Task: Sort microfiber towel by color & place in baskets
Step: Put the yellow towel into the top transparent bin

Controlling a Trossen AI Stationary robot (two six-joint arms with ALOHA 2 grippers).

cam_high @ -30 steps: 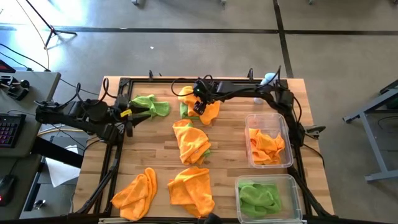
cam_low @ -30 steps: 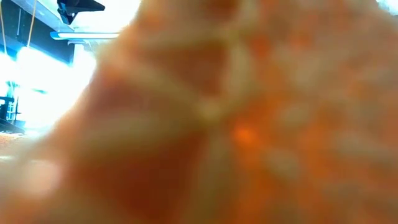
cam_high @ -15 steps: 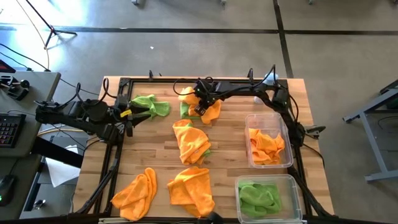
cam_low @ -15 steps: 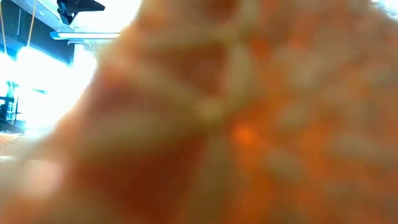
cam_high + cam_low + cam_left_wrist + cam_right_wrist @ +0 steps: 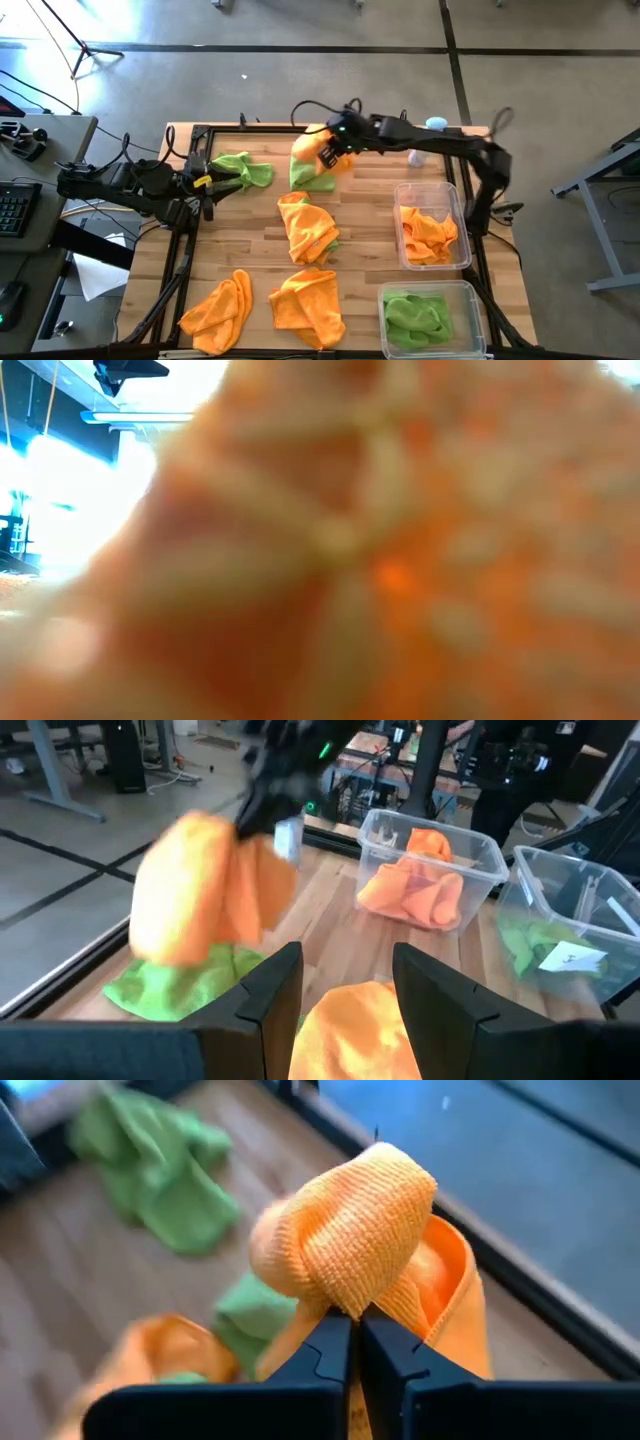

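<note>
Table: your wooden slatted table [image 5: 375, 225] is carrying two baskets and the loose cloths.
Baskets: two clear plastic rectangular tubs are sitting along the right side; the farther tub [image 5: 403, 192] is holding orange cloths, the nearer tub [image 5: 466, 293] is holding green ones.
Loose orange cloths: you are looking at three heaps lying on the wood, one at the centre [image 5: 306, 228] and two at the near edge [image 5: 219, 310] [image 5: 308, 306].
Loose green cloths: two are lying at the far side, one by the left gripper [image 5: 244, 169], one under the lifted cloth [image 5: 312, 179].
Right gripper [image 5: 355, 1325]: its fingers are pinching a bright orange microfiber towel [image 5: 315, 150] tight, lifting it above the green one.
Left gripper [image 5: 343, 982]: it is waiting at the left edge, fingers spread apart.
Obstruction: orange fabric [image 5: 400, 560] is blocking your low view almost completely.
Spray bottle [image 5: 430, 128]: one is standing at the far edge.
</note>
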